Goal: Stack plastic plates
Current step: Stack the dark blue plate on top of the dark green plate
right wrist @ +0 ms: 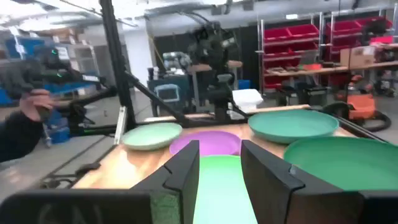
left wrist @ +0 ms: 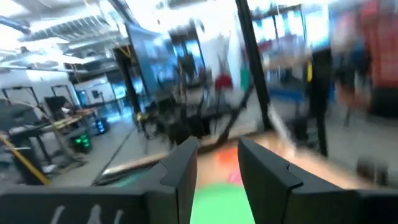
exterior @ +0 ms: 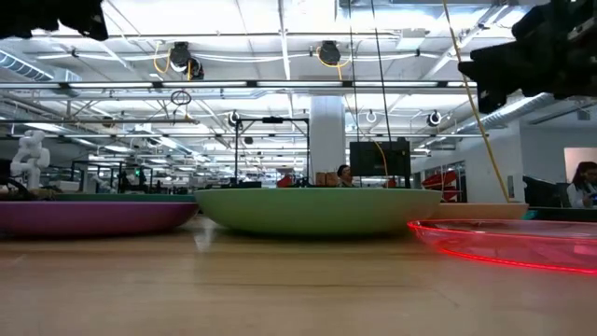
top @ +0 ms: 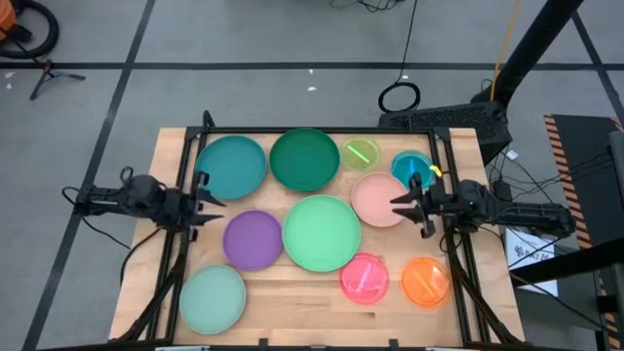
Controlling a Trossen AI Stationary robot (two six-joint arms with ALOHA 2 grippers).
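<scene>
High view shows the wooden table (top: 292,312) with the plastic plates spread out singly across it, none yet on another, so the stacking looks to be at its start. Largest is the mint plate (top: 321,232) at the centre, a shallow matte dish with a raised rim; beside it lie the purple plate (top: 253,239), the teal plate (top: 231,166) and the dark green plate (top: 304,159) along the far edge, a paler mint plate (top: 212,298) at the near left corner, and the pale pink plate (top: 376,198) toward the right. The smaller ones are translucent and glossy: hot pink (top: 364,278), orange (top: 425,281), blue (top: 410,169) and lime (top: 360,154). All are round and shallow, a shape that should nest easily. The right gripper (top: 402,203) passes high over the pale pink plate's edge, fingers parted with nothing between them. The left gripper (top: 214,203) moves at the table's left side between the teal and purple plates, its fingers also apart and empty.
</scene>
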